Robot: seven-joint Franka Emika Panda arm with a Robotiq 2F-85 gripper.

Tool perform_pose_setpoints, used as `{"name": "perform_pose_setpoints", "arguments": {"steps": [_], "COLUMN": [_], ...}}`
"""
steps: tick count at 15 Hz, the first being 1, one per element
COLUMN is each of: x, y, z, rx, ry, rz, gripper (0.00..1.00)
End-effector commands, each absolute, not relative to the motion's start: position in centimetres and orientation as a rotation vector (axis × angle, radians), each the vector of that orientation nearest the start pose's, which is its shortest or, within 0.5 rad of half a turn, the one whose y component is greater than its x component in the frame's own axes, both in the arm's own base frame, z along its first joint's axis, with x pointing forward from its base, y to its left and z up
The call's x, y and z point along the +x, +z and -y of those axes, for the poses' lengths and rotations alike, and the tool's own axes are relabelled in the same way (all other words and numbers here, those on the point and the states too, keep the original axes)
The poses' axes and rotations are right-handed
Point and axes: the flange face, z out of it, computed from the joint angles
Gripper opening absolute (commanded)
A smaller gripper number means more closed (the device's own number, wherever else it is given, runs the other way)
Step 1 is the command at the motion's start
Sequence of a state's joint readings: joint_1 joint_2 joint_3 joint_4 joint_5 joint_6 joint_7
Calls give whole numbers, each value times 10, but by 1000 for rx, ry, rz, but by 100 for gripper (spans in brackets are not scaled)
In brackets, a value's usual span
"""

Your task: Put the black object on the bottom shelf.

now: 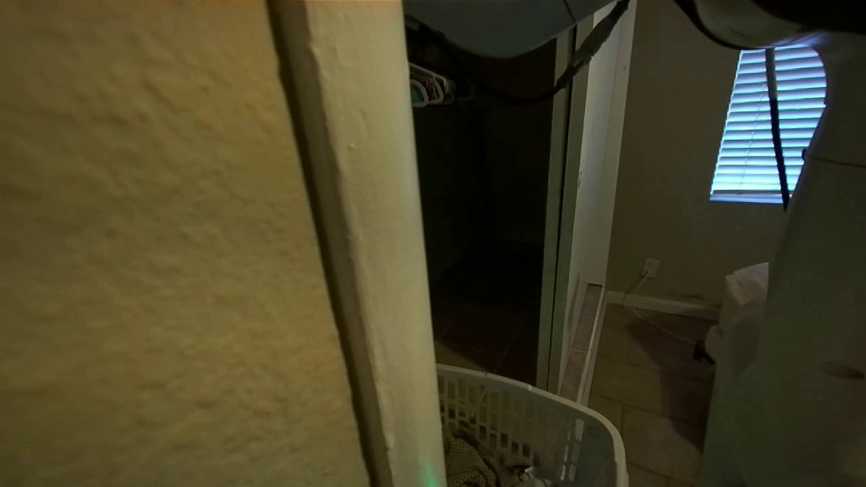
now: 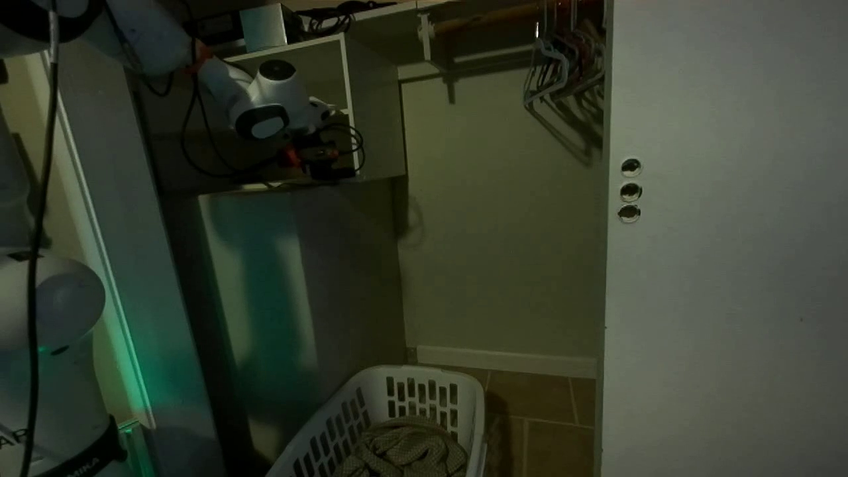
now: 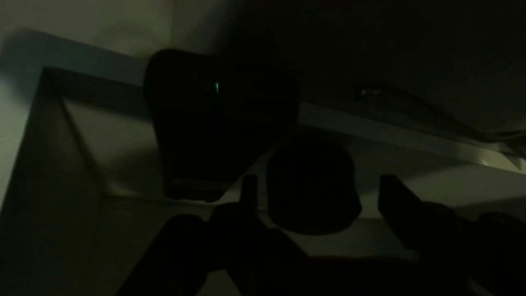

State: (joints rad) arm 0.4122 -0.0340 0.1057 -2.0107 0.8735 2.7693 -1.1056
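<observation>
A: ok where's the black object [image 3: 312, 185] at?

B: wrist view has it between the fingers [image 3: 392, 201], which are apart, gap showing both sides. Bigger dark shape [image 3: 222, 123] right beside it.

A: resting on the shelf unit [image 2: 376, 126]?

B: can't tell, super dark. In an exterior view the arm [image 2: 265, 96] ends at its lower part.

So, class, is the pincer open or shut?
Open: in the wrist view, the pincer has its fingers apart, gaps showing either side of a black object.

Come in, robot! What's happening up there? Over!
Gripper open. Rounded dark object seen between fingers, ungripped. Larger dark object beside it, possibly in the way.
</observation>
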Motion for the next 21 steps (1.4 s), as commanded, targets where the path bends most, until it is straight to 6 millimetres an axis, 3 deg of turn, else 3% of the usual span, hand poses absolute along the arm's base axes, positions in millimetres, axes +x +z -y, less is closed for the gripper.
{"name": "perform_pose_setpoints", "arguments": {"steps": [1,8,13,20,21], "x": [527,473,437,394,412], "y": [557,585,593,620,615], "z": [-264,-239,-214,-192,-201], "rx": [-2249,-2275,-2353,-2333,-2328], "ry": [-1180,-1052,-935,-951,-946], "rz": [1131,1105,1071,997,1014], "gripper": [100,100,100,100,100]}}
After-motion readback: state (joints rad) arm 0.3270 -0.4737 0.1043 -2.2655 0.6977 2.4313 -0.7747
